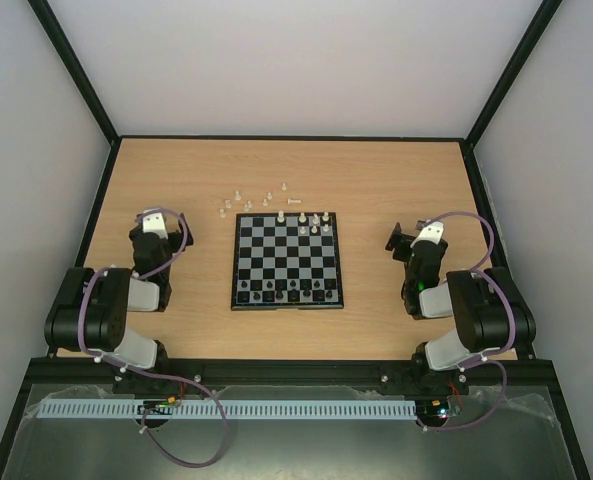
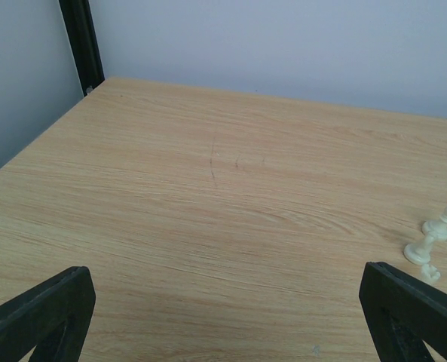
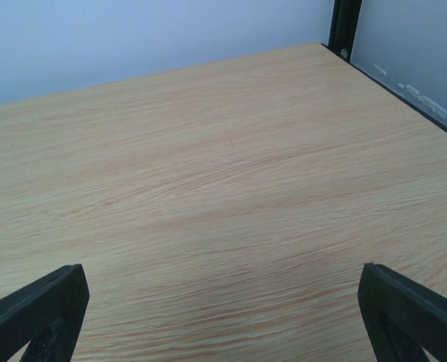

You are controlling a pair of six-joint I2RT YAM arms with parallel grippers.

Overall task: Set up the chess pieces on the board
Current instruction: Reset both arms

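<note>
The board (image 1: 287, 262), black and grey checks, lies mid-table. Dark chess pieces (image 1: 281, 295) line its near rows. A few cream pieces (image 1: 316, 222) stand on its far right squares, and several more cream pieces (image 1: 256, 200) lie scattered on the wood beyond its far left corner. Three of these cream pieces (image 2: 433, 235) show at the right edge of the left wrist view. My left gripper (image 1: 152, 222) rests left of the board, open and empty (image 2: 223, 317). My right gripper (image 1: 408, 238) sits right of the board, open and empty (image 3: 223, 313).
A black frame (image 1: 291, 138) borders the wooden table, with pale walls behind and at both sides. Corner posts (image 2: 80, 45) (image 3: 345, 26) show in the wrist views. A white slotted cable duct (image 1: 226, 409) runs along the near edge by the arm bases.
</note>
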